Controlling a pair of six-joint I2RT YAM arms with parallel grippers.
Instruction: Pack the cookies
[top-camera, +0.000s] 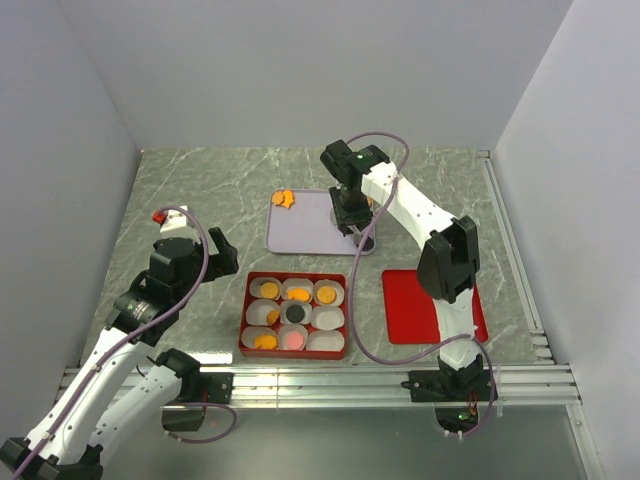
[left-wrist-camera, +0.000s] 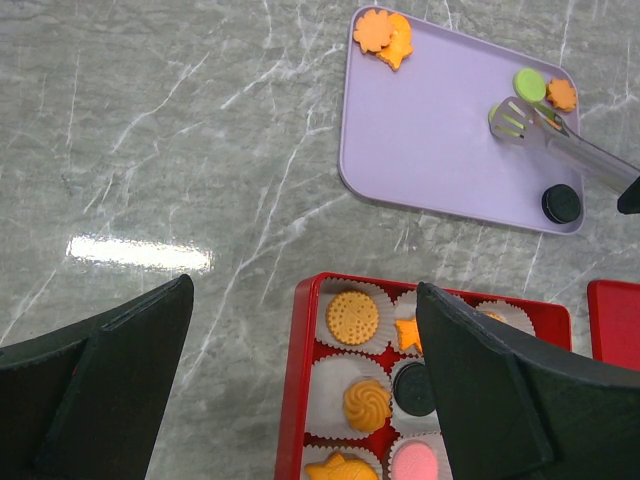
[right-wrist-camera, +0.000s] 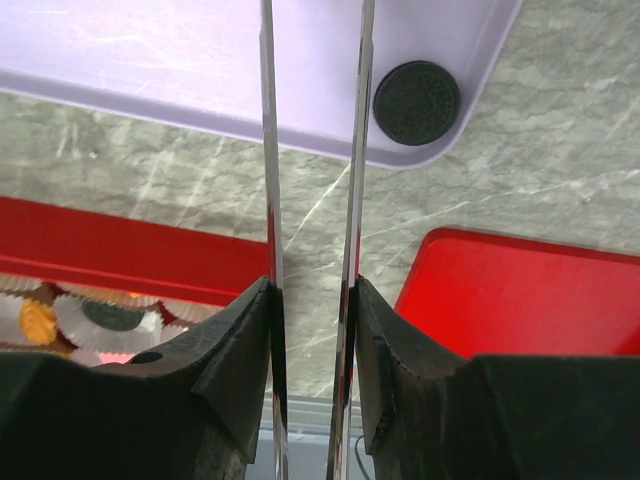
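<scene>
The right gripper (right-wrist-camera: 312, 300) is clamping its two black fingers (right-wrist-camera: 235, 340) against the arms of a pair of metal tongs (left-wrist-camera: 560, 140), squeezing them toward each other. The tongs are reaching out over a purple tray (left-wrist-camera: 440, 140), their slotted tip sitting just beside a green cookie (left-wrist-camera: 530, 82) and an orange cookie (left-wrist-camera: 562, 95); whether the tip is gripping either one cannot be told. A black cookie (right-wrist-camera: 417, 102) is lying in the tray's near right corner, and two orange flower-shaped cookies (left-wrist-camera: 385, 35) are lying overlapped in its far left corner. Nearer the arms, a red box (top-camera: 295, 277) is holding white paper cups (top-camera: 326, 341), several with orange, black and pink pieces in them. A flat red lid (top-camera: 405, 310) is lying to its right. The left gripper (left-wrist-camera: 305, 290) is hanging with jaws spread wide, holding nothing, above the box's left edge.
</scene>
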